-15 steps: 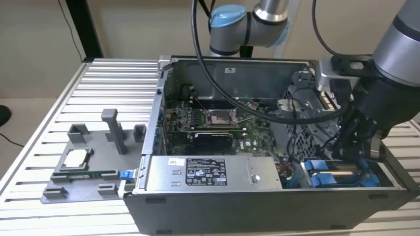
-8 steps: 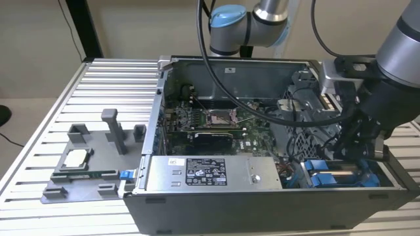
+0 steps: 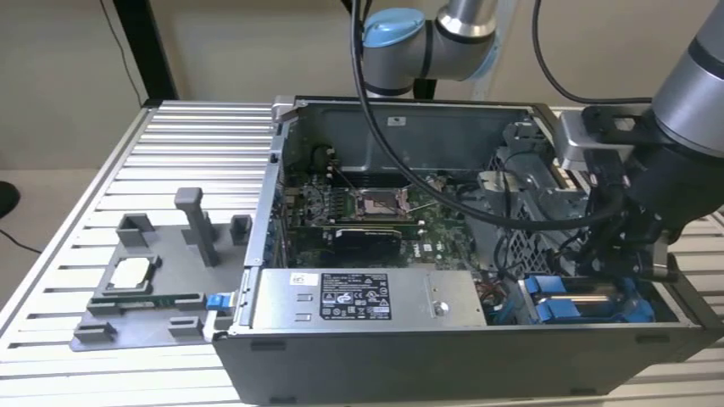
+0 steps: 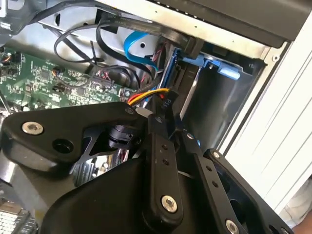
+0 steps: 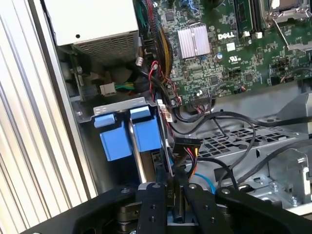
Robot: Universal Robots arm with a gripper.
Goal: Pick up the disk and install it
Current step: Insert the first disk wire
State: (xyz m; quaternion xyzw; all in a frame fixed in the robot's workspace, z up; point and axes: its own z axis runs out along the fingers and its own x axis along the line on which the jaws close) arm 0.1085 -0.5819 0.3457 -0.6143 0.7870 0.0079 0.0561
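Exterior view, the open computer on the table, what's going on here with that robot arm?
A robot arm reaches into the open computer case on the slatted table. Its gripper is down in the case's corner on the exterior view's right, just above the disk, whose blue rails show beneath it. Whether the disk is fully seated I can't tell.

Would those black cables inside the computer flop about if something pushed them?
Probably floppy: the black cables droop in loose curves over the metal grille. They look thin, so likely light, bending aside rather than snapping.
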